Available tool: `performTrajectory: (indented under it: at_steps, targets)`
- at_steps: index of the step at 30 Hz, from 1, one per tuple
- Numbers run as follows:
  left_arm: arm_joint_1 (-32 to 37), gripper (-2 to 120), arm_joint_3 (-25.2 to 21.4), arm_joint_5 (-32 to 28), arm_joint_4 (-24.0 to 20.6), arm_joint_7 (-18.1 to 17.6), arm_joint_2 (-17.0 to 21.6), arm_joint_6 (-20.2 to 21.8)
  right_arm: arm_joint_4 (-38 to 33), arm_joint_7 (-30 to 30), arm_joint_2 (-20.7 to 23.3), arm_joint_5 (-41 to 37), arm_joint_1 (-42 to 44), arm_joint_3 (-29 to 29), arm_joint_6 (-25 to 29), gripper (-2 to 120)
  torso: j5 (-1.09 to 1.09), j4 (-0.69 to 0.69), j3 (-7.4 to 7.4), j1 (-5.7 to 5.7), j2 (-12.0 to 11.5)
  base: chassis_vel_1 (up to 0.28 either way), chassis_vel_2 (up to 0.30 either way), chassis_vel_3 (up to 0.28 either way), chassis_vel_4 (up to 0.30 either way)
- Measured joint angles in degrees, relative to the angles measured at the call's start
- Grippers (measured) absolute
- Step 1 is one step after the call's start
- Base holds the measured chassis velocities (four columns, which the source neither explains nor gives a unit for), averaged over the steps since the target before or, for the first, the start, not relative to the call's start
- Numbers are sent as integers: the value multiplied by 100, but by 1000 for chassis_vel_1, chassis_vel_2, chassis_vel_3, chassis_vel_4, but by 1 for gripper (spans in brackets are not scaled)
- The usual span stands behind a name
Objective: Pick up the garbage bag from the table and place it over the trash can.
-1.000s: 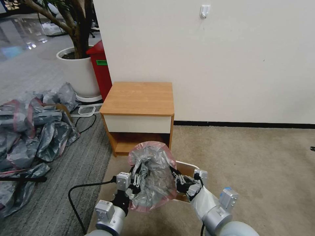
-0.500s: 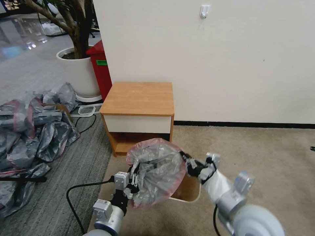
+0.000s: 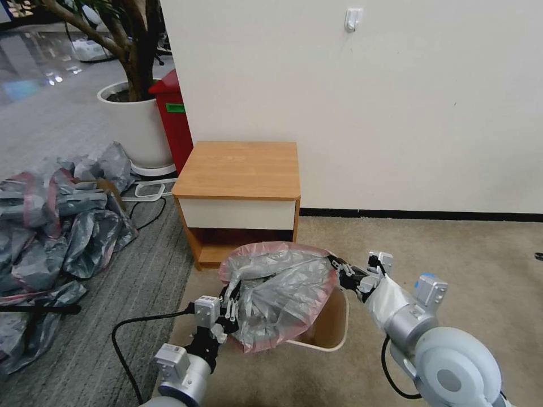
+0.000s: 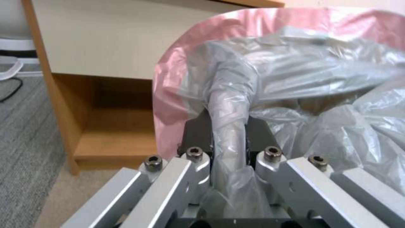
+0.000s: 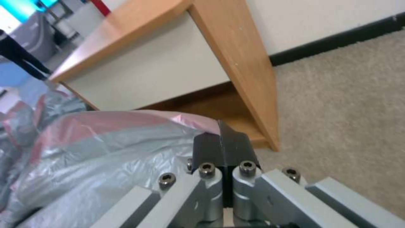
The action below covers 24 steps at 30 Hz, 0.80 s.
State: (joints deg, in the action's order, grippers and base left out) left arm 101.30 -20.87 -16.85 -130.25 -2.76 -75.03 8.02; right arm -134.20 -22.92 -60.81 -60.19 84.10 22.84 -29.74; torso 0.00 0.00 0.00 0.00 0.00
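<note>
Head view: the garbage bag is off the table and hangs in the air, stretched between both grippers directly over the trash can, which sits on the carpet in front of the table's lower shelf.

The left gripper is clamped on a twisted fold of grey film at the bag's near-left side; in the left wrist view that fold runs down between the dark pads. The right gripper has its pads pressed together on the pink rim band at the far-right side, and in the right wrist view the pink edge meets the closed pads.

What could go wrong: the left grip holds bunched film rather than the rim itself, so that side of the mouth may stay gathered and drop inside the bin instead of hooking over the rolled rim. The film is thin, and a hard pull between the two grippers could tear it or slip it from the right pads. It is hard to tell whether the mouth is wide enough to clear all four corners.

The bag looks crumpled and translucent grey, with the pink band arching across its upper edge and around the underside.
</note>
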Motion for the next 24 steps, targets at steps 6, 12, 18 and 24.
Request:
performTrajectory:
  at_steps: [6, 12, 18, 24]
  targets:
    - [-66, 9, -120, -456, -62, -7, 9, 169, -131, -262, 67, -194, 54, 52, -127, 0, 0, 0, 0, 0, 0, 0, 0, 0, 0]
    - [-126, 9, -146, -776, -71, -16, 36, 315, -119, -272, 78, -400, 31, 90, -148, 0, 0, 0, 0, 0, 0, 0, 0, 0, 0]
    - [-194, 9, -168, -849, -3, -19, 78, 369, -361, -175, 99, -472, 54, 172, -137, 15, 0, 0, 0, 0, 0, 0, 0, 0, 0]
    - [-272, 9, -170, -854, 86, -40, 101, 389, -702, -128, 164, -470, 120, 192, -126, 32, 0, 0, 0, 0, 0, 0, 0, 0, 0]
